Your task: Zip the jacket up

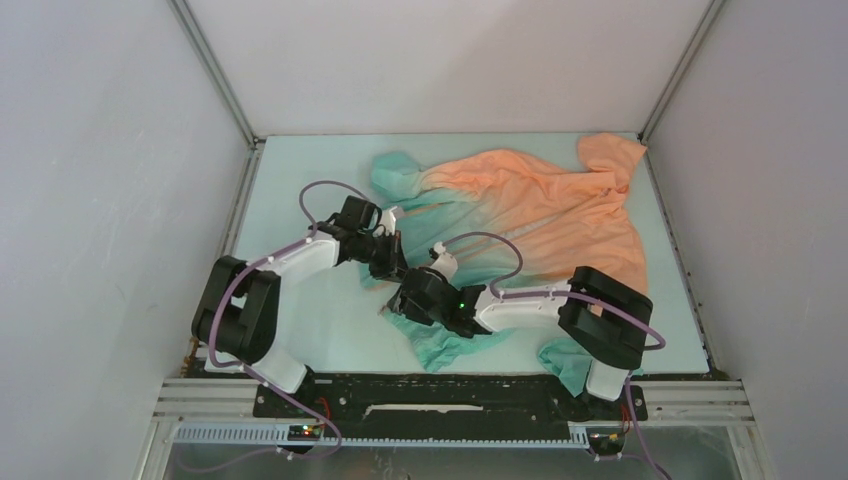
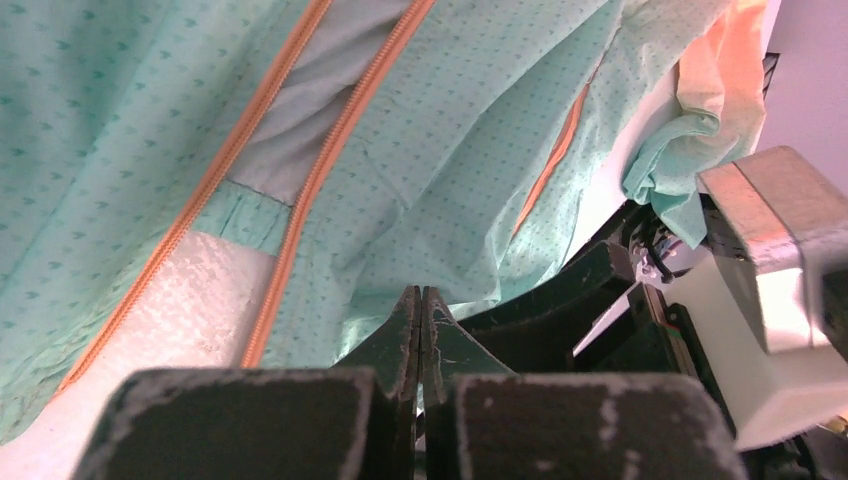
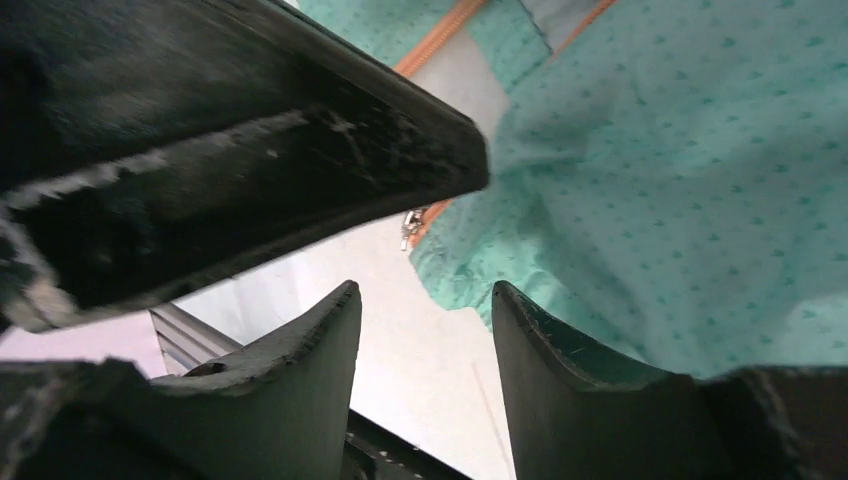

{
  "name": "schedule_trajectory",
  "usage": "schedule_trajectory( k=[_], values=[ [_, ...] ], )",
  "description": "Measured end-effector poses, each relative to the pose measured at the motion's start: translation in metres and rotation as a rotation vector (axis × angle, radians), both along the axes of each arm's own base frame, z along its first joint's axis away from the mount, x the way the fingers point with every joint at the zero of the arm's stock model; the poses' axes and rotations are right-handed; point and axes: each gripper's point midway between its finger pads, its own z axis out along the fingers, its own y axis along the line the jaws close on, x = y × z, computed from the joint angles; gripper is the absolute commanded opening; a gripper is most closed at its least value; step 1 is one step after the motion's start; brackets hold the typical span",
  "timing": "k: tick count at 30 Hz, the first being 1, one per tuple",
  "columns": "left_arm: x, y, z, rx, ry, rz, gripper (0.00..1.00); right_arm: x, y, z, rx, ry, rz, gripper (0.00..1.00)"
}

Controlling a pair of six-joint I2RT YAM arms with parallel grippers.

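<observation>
The jacket (image 1: 540, 210) is lying spread across the tabletop (image 1: 330, 322). Only the left wrist view is showing the left tool (image 2: 421, 300) fully closed at the teal hem, possibly pinching fabric; the right tool (image 3: 425, 300) is standing parted, holding nothing.
</observation>
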Motion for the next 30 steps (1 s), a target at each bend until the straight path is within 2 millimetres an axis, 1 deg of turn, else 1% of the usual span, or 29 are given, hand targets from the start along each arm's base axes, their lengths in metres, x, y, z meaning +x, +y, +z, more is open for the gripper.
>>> schedule_trajectory(
  k=[3,5,8,11,17,22,30],
  values=[
    [0.0,-0.001,0.001,-0.005,-0.003,-0.003,0.0,0.005,0.007,0.009,0.001,0.007,-0.027,0.51],
    [-0.001,-0.003,0.002,-0.012,0.002,-0.005,0.0,0.007,0.01,0.01,-0.002,0.013,-0.033,0.49],
    [-0.003,-0.004,0.003,-0.018,0.004,-0.009,0.0,0.008,0.011,0.003,-0.035,0.046,-0.06,0.49],
    [0.001,-0.003,0.003,-0.014,-0.008,-0.002,0.0,0.007,0.01,-0.007,-0.08,0.081,-0.081,0.49],
    [0.003,-0.003,0.003,-0.015,-0.017,0.001,0.0,0.01,0.002,-0.023,-0.143,0.097,-0.139,0.5],
    [0.008,-0.003,0.003,-0.009,-0.039,0.009,0.0,0.014,0.004,-0.023,-0.145,0.101,-0.181,0.5],
    [0.011,0.001,0.004,0.01,-0.057,0.022,0.0,0.018,0.008,-0.023,-0.14,0.084,-0.188,0.51]
  ],
)
